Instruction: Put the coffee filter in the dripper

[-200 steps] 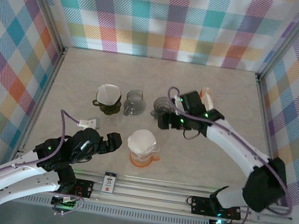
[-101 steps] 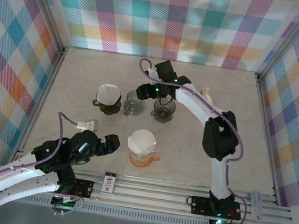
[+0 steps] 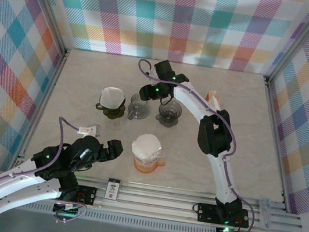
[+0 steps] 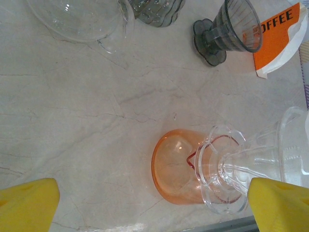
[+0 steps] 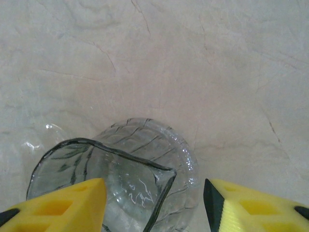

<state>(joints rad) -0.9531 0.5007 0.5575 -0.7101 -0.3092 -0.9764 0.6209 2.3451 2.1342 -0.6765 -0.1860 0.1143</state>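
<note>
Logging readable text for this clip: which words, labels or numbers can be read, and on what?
"OFFEE": black capitals on the orange-and-white paper packet lying on the table; anything before these letters is hidden.
Small white card on the front rail: dark digits, too small to read.

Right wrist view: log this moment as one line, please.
right gripper: jaws part open astride clear pitcher | clear pitcher: no filter inside | left gripper: jaws open, beside orange-based dripper
</note>
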